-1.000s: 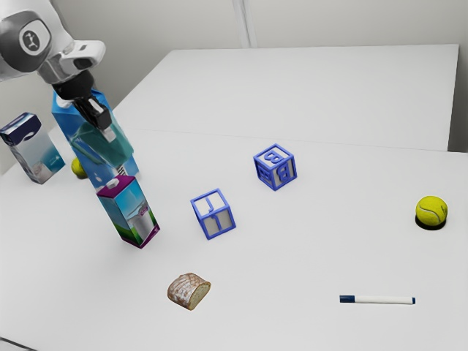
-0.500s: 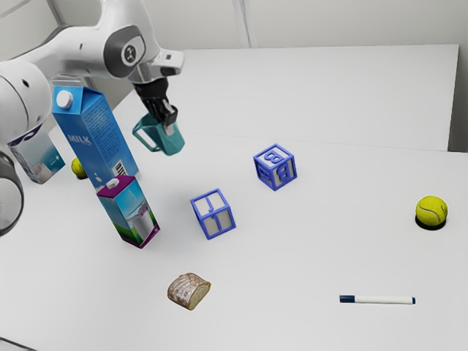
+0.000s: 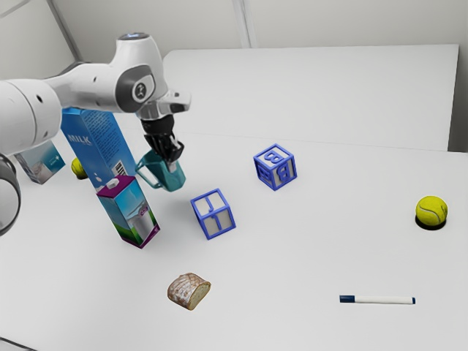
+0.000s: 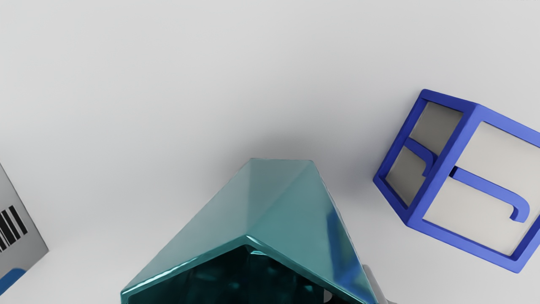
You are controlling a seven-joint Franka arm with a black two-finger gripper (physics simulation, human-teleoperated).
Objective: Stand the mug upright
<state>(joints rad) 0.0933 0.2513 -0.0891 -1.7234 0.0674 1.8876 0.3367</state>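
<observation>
Gripper [image 3: 173, 159] is clamped on the teal mug [image 3: 174, 180], pinching it at the rim end. Mug sits below the hand, mouth up, leaning a bit, handle toward the exterior view's left (base contact with the table: can't tell). Wrist view gives the mug's open mouth and angular sides, with part of a grey fingertip [image 4: 373, 282] against the outside wall. Nearest block, blue-framed with a J [image 3: 213, 214], is near the mug, apart from it; second blue-framed block [image 3: 276, 167] is farther toward the exterior view's right. Tall blue milk carton [image 3: 99, 146] and small purple-topped carton [image 3: 129, 213] stand on the mug's handle side, white-and-blue carton [image 3: 41, 162] and one tennis ball [image 3: 79, 169] beyond. Bread [image 3: 189, 290], marker [image 3: 378, 300] and another tennis ball [image 3: 431, 210] lie well apart from the mug.
</observation>
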